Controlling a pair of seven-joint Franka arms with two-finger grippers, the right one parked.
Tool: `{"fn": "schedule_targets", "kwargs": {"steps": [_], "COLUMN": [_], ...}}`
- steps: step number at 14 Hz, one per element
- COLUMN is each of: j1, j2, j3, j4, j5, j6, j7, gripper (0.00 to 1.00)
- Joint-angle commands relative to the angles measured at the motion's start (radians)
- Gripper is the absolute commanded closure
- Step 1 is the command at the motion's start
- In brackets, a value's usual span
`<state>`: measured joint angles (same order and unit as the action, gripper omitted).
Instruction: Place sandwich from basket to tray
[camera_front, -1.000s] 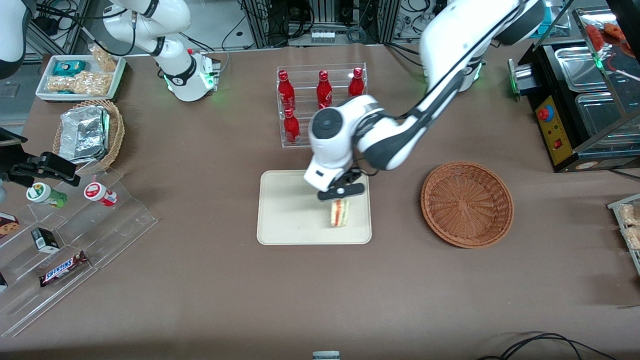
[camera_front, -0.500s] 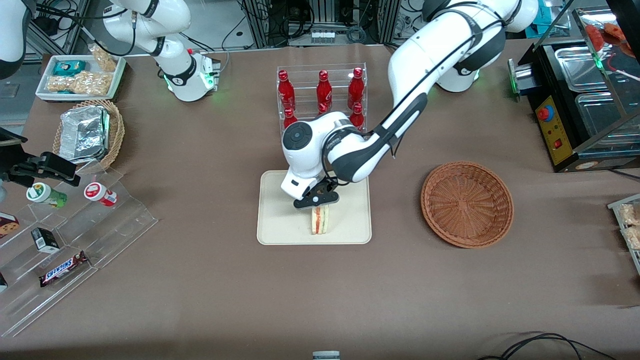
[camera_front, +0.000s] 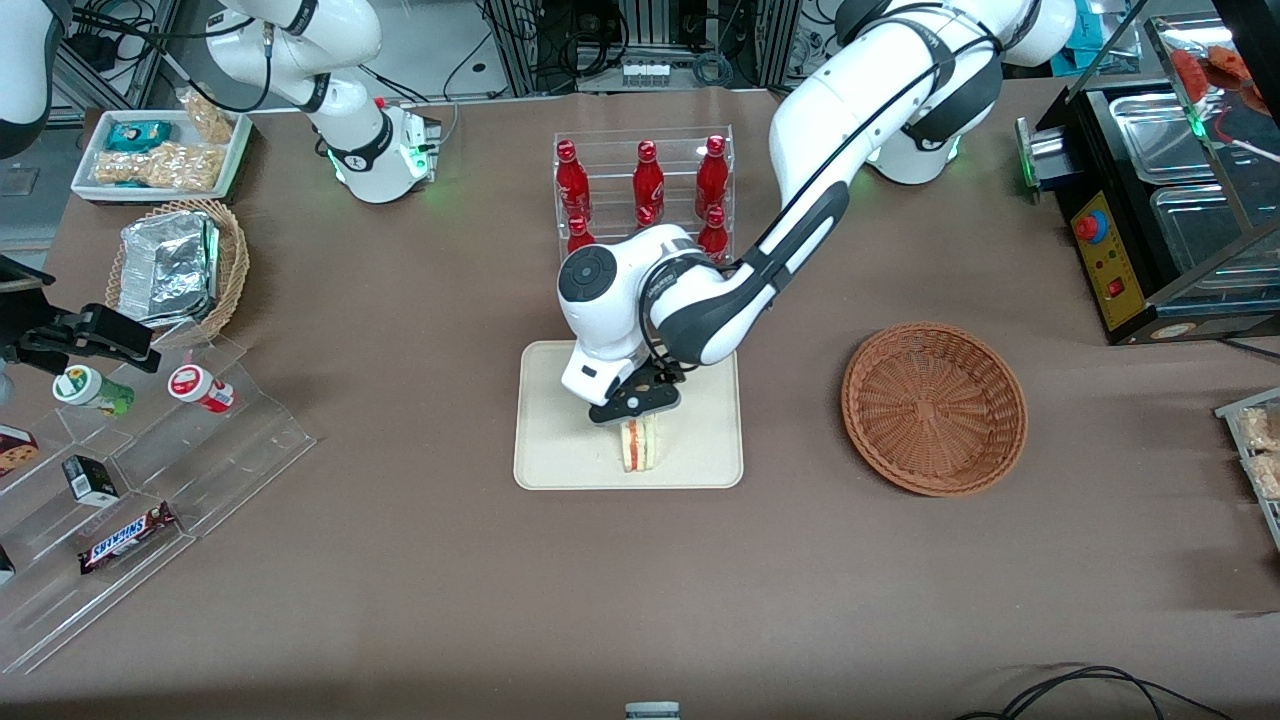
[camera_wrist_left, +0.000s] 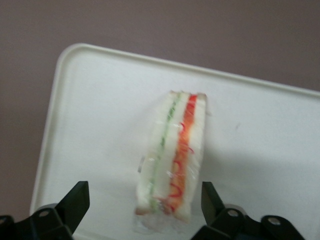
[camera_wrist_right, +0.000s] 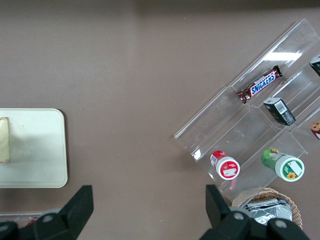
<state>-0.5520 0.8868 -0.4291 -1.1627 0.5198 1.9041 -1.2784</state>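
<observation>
Resting on the cream tray (camera_front: 560, 440) at the centre of the front view, the sandwich (camera_front: 638, 446) stands on edge with its striped filling facing the camera. The gripper (camera_front: 634, 404) hangs directly above it, jaws spread, fingers clear of the bread. The reddish-brown basket (camera_front: 934, 407) sits right of centre, holding nothing. Red bottles (camera_front: 640, 185) stand in a clear rack above the tray.

From the left wrist camera, the sandwich (camera_wrist_left: 174, 162) lies on the tray (camera_wrist_left: 100, 125) with green and orange-red layers showing, and the black fingertips (camera_wrist_left: 75, 200) flank it with gaps on both sides.

From the right wrist camera, the tray (camera_wrist_right: 40, 150) appears at the left edge, the sandwich (camera_wrist_right: 4, 140) partly cut off.
</observation>
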Motion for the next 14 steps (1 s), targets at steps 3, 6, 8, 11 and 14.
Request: {"fn": "schedule_targets", "kwargs": {"steps": [3, 6, 8, 11, 14], "j1": [0.124, 0.271, 0.386, 0.59, 0.746], "j2": [-0.213, -0.356, -0.429, -0.556, -0.646], "j3": [0.0, 0.001, 0.001, 0.001, 0.004], "j4": [-0.008, -0.015, -0.035, -0.142, -0.23], "j5": [-0.136, -0.314, -0.358, -0.377, -0.376], "j6": [-0.17, -0.36, -0.489, -0.594, -0.603], "j7": [0.078, 0.342, 0.475, 0.675, 0.777], "gripper": [0.0, 0.0, 0.0, 0.0, 0.0]}}
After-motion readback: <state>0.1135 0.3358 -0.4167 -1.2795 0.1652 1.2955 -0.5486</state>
